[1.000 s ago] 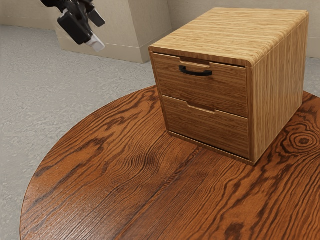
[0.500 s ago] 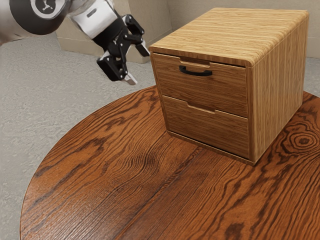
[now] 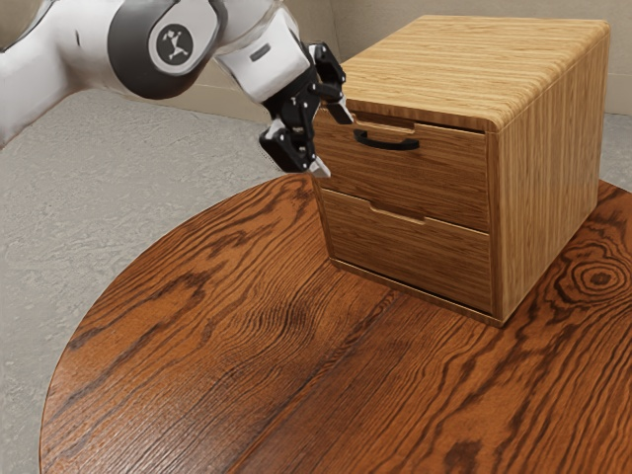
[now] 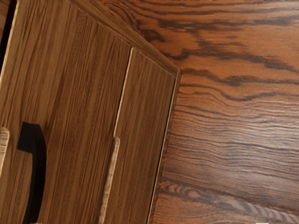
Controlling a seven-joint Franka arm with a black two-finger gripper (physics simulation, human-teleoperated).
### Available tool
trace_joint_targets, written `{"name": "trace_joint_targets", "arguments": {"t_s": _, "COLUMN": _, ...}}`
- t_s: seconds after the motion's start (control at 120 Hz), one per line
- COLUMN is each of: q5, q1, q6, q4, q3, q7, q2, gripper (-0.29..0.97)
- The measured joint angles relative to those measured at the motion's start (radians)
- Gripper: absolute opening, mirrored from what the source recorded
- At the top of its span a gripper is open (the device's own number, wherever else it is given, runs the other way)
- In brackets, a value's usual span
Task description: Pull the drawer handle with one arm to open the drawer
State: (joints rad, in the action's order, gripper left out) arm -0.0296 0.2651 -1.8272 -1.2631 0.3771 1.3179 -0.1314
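Round desk (image 3: 247,375) of dark, heavily grained wood fills the foreground of the exterior view. A light wooden cabinet (image 3: 464,69) stands on its far part, toward the exterior view's right.

The lower drawer (image 3: 410,247) is nearer the desk. The upper drawer (image 3: 434,183) above it carries a black curved handle (image 3: 386,142) near its top edge. Both fronts sit flush with the cabinet face.

My gripper (image 3: 333,141) hangs at the cabinet's front corner on the exterior view's left, level with the upper drawer. It is just beside the handle and apart from it. Its fingers (image 3: 318,168) are spread wide, one high and one low, and the white arm (image 3: 158,44) reaches in from the upper left. Behind lie a grey floor (image 3: 99,197) and a pale wall (image 3: 237,94).

The wrist view adds the close detail. The handle (image 4: 35,172) stands clear of the upper drawer (image 4: 70,93), and a narrow seam divides that front from the lower drawer (image 4: 140,140). The desk grain (image 4: 233,116) runs beyond the cabinet's base. From the exterior view alone I read the finger spread and the gripper's height.

One second ago the gripper was at the exterior view's upper left, over the floor. Half a second ago it was midway to the cabinet. Now it has reached the cabinet's front. Cabinet and drawers have not moved.
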Motion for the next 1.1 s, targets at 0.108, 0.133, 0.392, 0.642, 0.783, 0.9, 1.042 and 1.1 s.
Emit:
{"name": "trace_joint_targets", "arguments": {"t_s": 0.108, "q5": -0.023, "q1": -0.03, "q6": -0.024, "q4": 0.032, "q3": -0.002, "q7": -0.025, "q2": -0.053, "gripper": 0.54}}
{"name": "trace_joint_targets", "arguments": {"t_s": 0.133, "q5": -0.034, "q1": -0.032, "q6": -0.029, "q4": 0.036, "q3": -0.003, "q7": -0.029, "q2": -0.063, "gripper": 0.54}}
{"name": "trace_joint_targets", "arguments": {"t_s": 0.392, "q5": -0.083, "q1": -0.033, "q6": -0.104, "q4": 0.052, "q3": -0.01, "q7": -0.006, "q2": -0.111, "gripper": 0.47}}
{"name": "trace_joint_targets", "arguments": {"t_s": 0.642, "q5": -0.087, "q1": -0.034, "q6": -0.16, "q4": 0.116, "q3": 0.0, "q7": 0.031, "q2": -0.175, "gripper": 0.41}}
{"name": "trace_joint_targets", "arguments": {"t_s": 0.783, "q5": -0.089, "q1": -0.035, "q6": -0.178, "q4": 0.12, "q3": 0.003, "q7": 0.052, "q2": -0.191, "gripper": 0.38}}
{"name": "trace_joint_targets", "arguments": {"t_s": 0.9, "q5": -0.094, "q1": -0.035, "q6": -0.187, "q4": 0.119, "q3": 0.0, "q7": 0.071, "q2": -0.201, "gripper": 0.35}}
{"name": "trace_joint_targets", "arguments": {"t_s": 1.042, "q5": -0.103, "q1": -0.033, "q6": -0.193, "q4": 0.118, "q3": -0.002, "q7": 0.091, "q2": -0.211, "gripper": 0.33}}
{"name": "trace_joint_targets", "arguments": {"t_s": 1.1, "q5": -0.104, "q1": -0.033, "q6": -0.194, "q4": 0.119, "q3": -0.002, "q7": 0.098, "q2": -0.217, "gripper": 0.32}}
